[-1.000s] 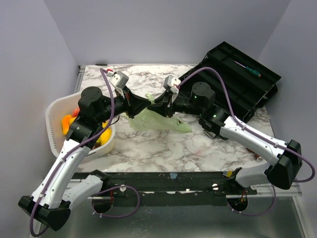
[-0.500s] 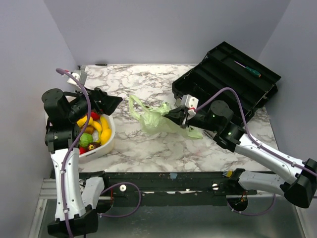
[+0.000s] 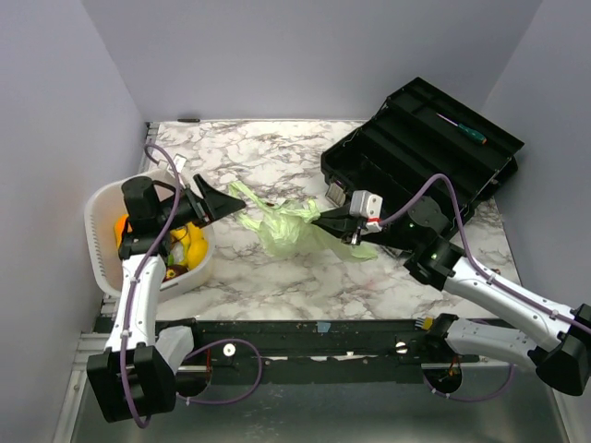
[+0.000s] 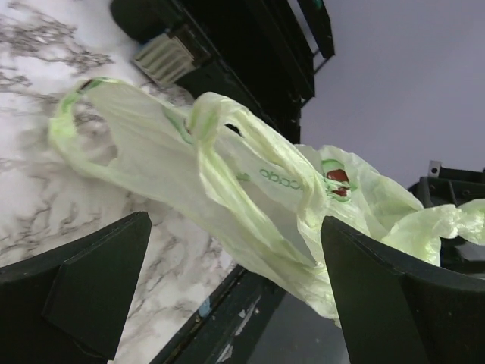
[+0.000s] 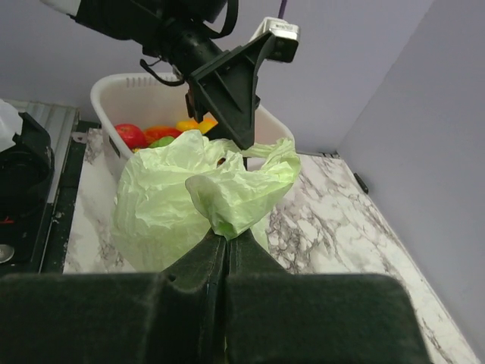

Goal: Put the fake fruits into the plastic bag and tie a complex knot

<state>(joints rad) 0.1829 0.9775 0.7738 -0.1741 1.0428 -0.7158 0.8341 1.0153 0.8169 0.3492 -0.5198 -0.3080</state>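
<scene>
Left gripper (image 3: 226,198) hangs at nine o'clock of the plastic bag (image 3: 282,226), jaws spread wide and holding nothing. Its wrist view shows the pale green film hanging across the gap just beyond the two fingers (image 4: 98,288), not between them.

Behind and below it, at nine o'clock on the table (image 3: 268,148), the white basket (image 3: 97,217) holds all the fake fruits (image 3: 189,245) that show. Yellow, red and orange pieces lie heaped inside it.

The bag sits near the table's centre, limp and crumpled. One handle loop (image 3: 242,192) trails out toward ten o'clock, close to the open fingers. No fruit shows through the film and no knot is tied, so the work looks to be at its opening step: getting the mouth open for loading.

At three o'clock of the bag, the right gripper (image 3: 325,220) is pressed together on a bunched fold of the plastic, holding that side up off the marble.

A black toolbox (image 3: 434,138) lies open at two o'clock, apart from the work.

Next, the left fingers probably need to close on the free loop or rim opposite the right grip and draw it away. The thin film may slip or cling shut.
</scene>
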